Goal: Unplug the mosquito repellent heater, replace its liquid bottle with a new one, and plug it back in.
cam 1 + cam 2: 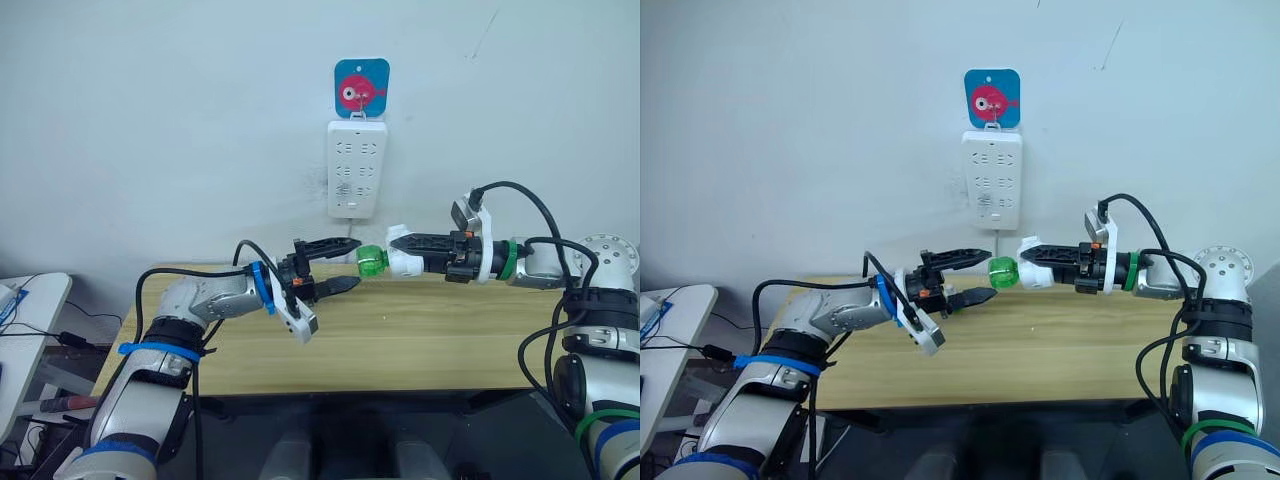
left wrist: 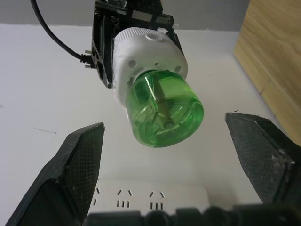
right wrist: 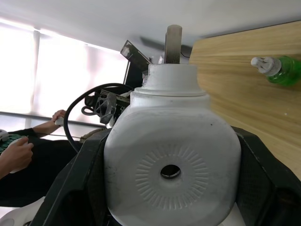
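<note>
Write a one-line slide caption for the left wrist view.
Open left gripper faces the green bottle screwed into the white heater held by the right gripper.

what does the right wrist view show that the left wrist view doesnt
Only the right wrist view: a spare green bottle with a white neck standing upright on the wooden table, and a person's hands in the background.

Only the left wrist view: the green bottle screwed into the heater, seen end-on between the left gripper's open jaws without touching them, and the white power strip behind it.

Both: the mosquito repellent heater clamped in the right gripper.
</note>
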{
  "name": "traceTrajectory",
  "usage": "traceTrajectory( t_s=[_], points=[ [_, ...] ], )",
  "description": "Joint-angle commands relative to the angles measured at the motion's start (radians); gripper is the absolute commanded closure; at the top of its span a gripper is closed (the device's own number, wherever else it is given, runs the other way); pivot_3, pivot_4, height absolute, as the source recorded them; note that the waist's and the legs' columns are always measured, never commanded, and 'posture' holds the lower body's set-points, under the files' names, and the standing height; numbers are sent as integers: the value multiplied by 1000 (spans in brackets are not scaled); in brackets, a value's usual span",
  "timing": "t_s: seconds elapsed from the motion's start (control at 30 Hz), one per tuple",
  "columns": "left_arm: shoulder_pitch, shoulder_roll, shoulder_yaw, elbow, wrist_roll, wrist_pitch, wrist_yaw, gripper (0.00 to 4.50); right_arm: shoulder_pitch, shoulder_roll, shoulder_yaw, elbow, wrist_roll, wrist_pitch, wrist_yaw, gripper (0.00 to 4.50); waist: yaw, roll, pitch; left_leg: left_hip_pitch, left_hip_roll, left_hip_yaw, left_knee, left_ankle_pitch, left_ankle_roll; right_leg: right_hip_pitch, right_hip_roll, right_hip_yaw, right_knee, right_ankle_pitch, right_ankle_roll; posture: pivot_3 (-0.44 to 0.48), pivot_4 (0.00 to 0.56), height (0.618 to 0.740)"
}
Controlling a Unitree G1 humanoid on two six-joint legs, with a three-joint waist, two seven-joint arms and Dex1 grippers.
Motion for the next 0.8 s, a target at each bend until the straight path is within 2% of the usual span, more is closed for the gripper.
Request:
traceTrajectory(
  t_s=[0.03, 0.2, 0.5, 0.6, 0.77, 0.8],
  points=[
    [-30, 3, -37, -5, 48, 20, 115, 0, -18, -5, -33, -16, 62, 8, -14, 1482, 0, 0, 0, 0, 0, 0, 0, 0, 0, 0, 0, 0, 0, 0, 0, -18, 114, 740],
    [-42, -14, -97, -24, 87, 63, 205, 0, -16, 2, -33, -16, 91, 8, -38, 1482, -1, 0, 0, 0, 0, 0, 0, 0, 0, 0, 0, 0, 0, 0, 0, -16, 114, 740],
    [-71, -6, -176, -28, 97, 115, 294, 0, 3, -4, -12, -39, 140, 8, -55, 1482, 0, 0, 0, 0, 0, 0, 0, 0, 1, 0, 0, 0, 0, 0, 0, -9, 112, 740],
    [-79, 1, -196, -27, 96, 119, 311, 588, 7, -5, -7, -41, 152, 6, -62, 1482, -1, 0, 0, 0, 0, 0, 0, 0, 1, 0, 0, 0, 0, 0, 0, -9, 112, 740],
    [-89, 7, -210, -36, 82, 112, 330, 2064, 10, -5, -1, -40, 154, 1, -63, 1482, 0, 0, 0, 0, 0, 0, 0, 0, 1, 0, 0, 0, 1, 0, 0, -4, 108, 740],
    [-90, 9, -212, -39, 80, 110, 332, 2188, 10, -5, -1, -39, 154, 0, -64, 1482, 0, 0, 0, 0, 0, 0, 0, 0, 1, 0, 1, 0, 1, 0, 0, -4, 107, 740]
  ],
)
